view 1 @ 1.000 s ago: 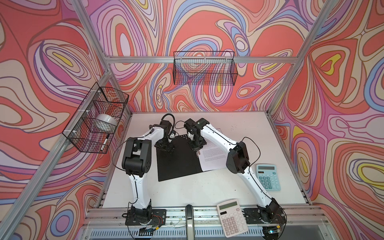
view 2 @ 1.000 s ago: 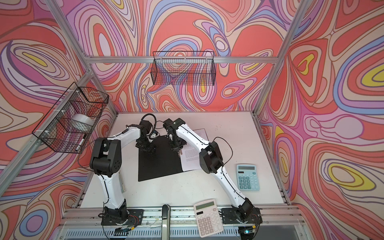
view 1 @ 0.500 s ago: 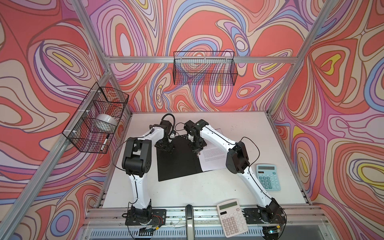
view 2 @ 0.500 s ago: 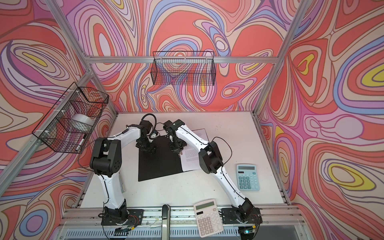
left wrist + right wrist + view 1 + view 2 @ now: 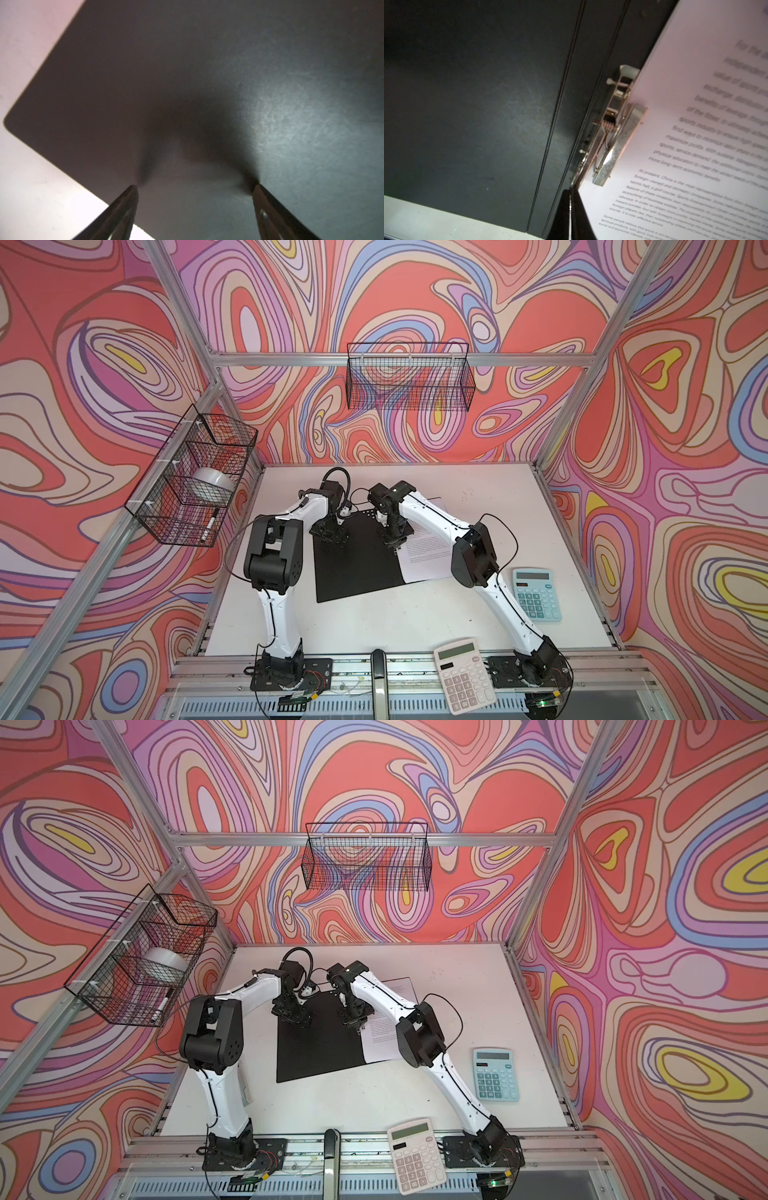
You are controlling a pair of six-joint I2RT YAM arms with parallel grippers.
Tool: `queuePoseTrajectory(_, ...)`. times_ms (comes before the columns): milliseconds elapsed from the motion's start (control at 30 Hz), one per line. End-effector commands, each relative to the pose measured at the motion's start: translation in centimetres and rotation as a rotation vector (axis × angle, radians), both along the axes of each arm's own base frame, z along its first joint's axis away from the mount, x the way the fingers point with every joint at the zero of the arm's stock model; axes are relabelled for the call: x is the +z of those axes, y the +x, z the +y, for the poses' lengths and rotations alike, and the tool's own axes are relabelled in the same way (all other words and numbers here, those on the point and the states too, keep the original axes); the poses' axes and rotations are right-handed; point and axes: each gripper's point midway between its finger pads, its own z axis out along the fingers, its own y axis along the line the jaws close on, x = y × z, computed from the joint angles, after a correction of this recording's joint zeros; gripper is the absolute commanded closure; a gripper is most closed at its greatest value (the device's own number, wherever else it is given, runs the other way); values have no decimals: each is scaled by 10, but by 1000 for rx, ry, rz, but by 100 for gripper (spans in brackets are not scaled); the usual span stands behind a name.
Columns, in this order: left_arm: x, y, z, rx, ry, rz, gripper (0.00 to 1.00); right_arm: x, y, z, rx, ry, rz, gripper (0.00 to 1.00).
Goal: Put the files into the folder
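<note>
The right gripper [image 5: 572, 196], its jaws pressed together, pinches the thin near end of the lever of the metal clip [image 5: 616, 133] whose blade lies on the top sheet. The left gripper [image 5: 195, 187], jaws spread wide, plants both tips on the black left flap of the folder [image 5: 187, 83], near its far corner. The folder lies open and flat on the table [image 5: 374, 622], the sheets on its right half. The filing looks nearly done. The next move probably calls for squaring the sheets and folding the cover over. The sheets' long axis runs along the spine, near to far, near end skewed slightly right.
</note>
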Motion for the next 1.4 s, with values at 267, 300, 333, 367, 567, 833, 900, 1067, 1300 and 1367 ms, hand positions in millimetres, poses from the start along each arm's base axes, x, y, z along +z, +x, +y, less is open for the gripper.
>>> queuePoseTrajectory(267, -22, -11, 8, -12, 42, 48, 13, -50, -13, -24, 12, -147, 87, 96)
queuePoseTrajectory(300, -22, -11, 8, -12, 42, 48, 13, -51, -12, -24, 13, -149, 86, 95)
queuePoseTrajectory(333, -23, -12, 8, -13, 41, 50, 13, -52, -12, -25, 13, -155, 84, 96)
queuePoseTrajectory(367, -23, -12, 8, -12, 39, 50, 13, -53, -12, -26, 14, -161, 81, 95)
queuePoseTrajectory(567, -24, -12, 8, -9, 37, 50, 13, -59, -11, -31, 18, -191, 80, 96)
queuePoseTrajectory(833, -23, -12, 8, -12, 36, 48, 14, -67, -13, -31, 20, -196, 92, 96)
queuePoseTrajectory(900, -22, -12, 8, -12, 36, 47, 13, -70, -14, -31, 20, -193, 97, 96)
queuePoseTrajectory(1067, -22, -12, 9, -11, 36, 47, 14, -71, -14, -31, 19, -192, 97, 96)
queuePoseTrajectory(1300, -19, -11, 8, -10, 33, 43, 14, -62, -6, -26, 21, -171, 64, 96)
queuePoseTrajectory(1367, -18, -11, 8, -10, 32, 44, 14, -57, -3, -24, 22, -167, 47, 96)
